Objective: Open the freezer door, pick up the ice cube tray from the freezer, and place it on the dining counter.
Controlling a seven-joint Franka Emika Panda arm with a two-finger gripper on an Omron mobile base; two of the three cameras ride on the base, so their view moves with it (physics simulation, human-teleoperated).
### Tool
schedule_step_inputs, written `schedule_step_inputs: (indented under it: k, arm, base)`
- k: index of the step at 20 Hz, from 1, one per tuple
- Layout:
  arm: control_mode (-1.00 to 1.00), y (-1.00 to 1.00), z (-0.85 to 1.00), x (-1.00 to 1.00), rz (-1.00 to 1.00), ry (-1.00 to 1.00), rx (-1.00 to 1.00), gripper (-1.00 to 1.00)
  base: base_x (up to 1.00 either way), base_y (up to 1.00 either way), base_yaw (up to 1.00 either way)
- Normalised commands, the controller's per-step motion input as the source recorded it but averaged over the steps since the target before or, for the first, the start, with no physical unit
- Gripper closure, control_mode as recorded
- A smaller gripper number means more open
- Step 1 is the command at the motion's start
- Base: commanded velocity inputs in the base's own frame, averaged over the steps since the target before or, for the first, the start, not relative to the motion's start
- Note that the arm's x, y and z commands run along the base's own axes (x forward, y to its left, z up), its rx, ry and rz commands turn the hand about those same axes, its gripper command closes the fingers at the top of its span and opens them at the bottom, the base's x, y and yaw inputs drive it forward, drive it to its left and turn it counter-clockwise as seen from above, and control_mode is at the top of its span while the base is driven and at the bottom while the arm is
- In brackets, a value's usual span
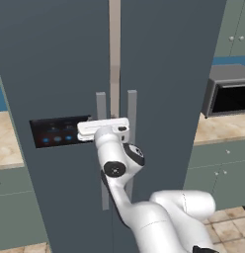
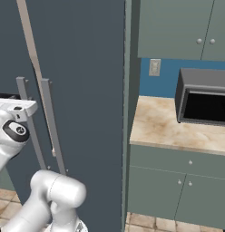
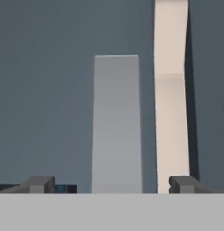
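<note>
The freezer door [image 1: 55, 64] is the tall dark slate-grey panel on the left, with a black control panel [image 1: 55, 132] of blue lights. Its grey vertical bar handle [image 3: 116, 126] stands between my two dark fingertips. My gripper [image 3: 112, 184] is open, one finger on each side of the bar, with a gap on both sides. In the left base view the white hand [image 1: 102, 128] is pressed up to that handle [image 1: 101, 104]. A pale beige strip [image 3: 171, 113] shows between the two doors. The ice cube tray is hidden, and the dining counter is out of view.
The plain dark grey door [image 1: 169, 74] with its own bar handle [image 1: 132, 108] stands right beside the freezer door. Further right, a black microwave [image 2: 205, 99] sits on a beige counter [image 2: 168, 127] over grey-green cabinets [image 2: 178, 186].
</note>
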Motion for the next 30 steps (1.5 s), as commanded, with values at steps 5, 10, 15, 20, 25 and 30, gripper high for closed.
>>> schedule_step_inputs:
  k: [5, 10, 15, 20, 25, 30]
  arm:
    - [-1.0, 0.0, 0.0, 0.14, 0.0, 0.0, 0.0, -1.0]
    - [-1.0, 0.0, 0.0, 0.13, 0.0, 0.0, 0.0, -1.0]
    - [-1.0, 0.0, 0.0, 0.13, 0.0, 0.0, 0.0, -1.0]
    - [-1.0, 0.0, 0.0, 0.05, 0.0, 0.0, 0.0, -1.0]
    - [-1.0, 0.0, 0.0, 0.0, 0.0, 0.0, 0.0, -1.0]
    - [-1.0, 0.0, 0.0, 0.0, 0.0, 0.0, 0.0, -1.0]
  base:
    - [0.0, 0.0, 0.0]
    - [0.0, 0.0, 0.0]
    - [0.0, 0.0, 0.0]
    - [0.0, 0.0, 0.0]
    - [0.0, 0.0, 0.0]
    - [0.0, 0.0, 0.0]
